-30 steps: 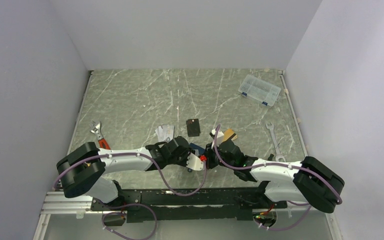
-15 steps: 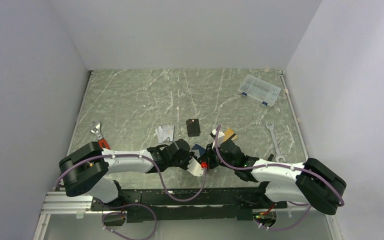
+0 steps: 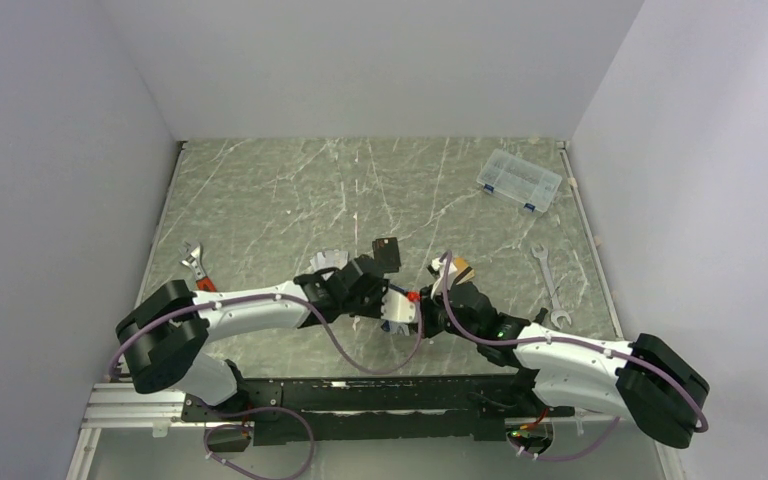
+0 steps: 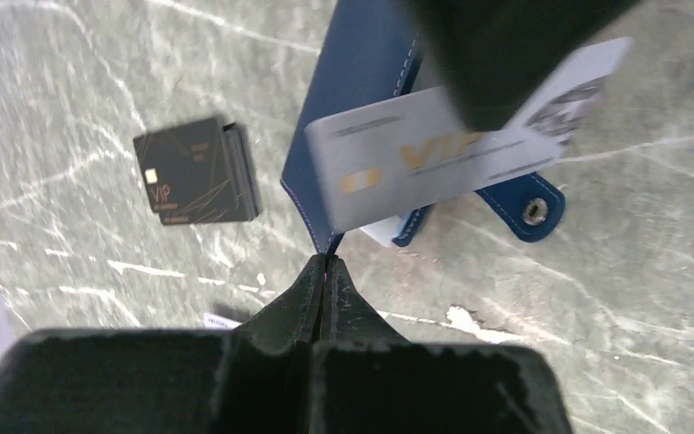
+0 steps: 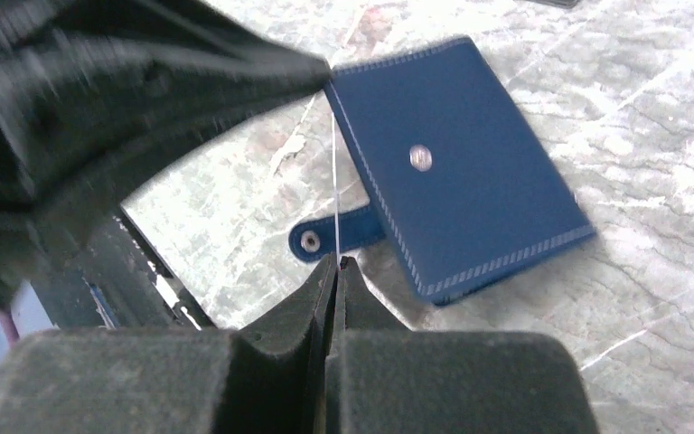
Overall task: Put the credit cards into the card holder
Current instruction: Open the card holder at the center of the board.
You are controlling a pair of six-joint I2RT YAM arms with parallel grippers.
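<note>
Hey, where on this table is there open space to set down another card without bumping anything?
The far half of the table is bare, from its far edge to the black rectangle, left of the clear organizer box. Crowded: near centre, where left gripper and right gripper meet at the card holder, silver cards and an orange card alongside.

walls: plain white | table: grey-green marbled, evenly lit

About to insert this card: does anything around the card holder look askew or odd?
Yes. The left tool pinches only the very corner of the navy card holder, and its snap tab is unfastened. The silver VIP card in the right tool sits skewed across the holder, not square to its edges.
</note>
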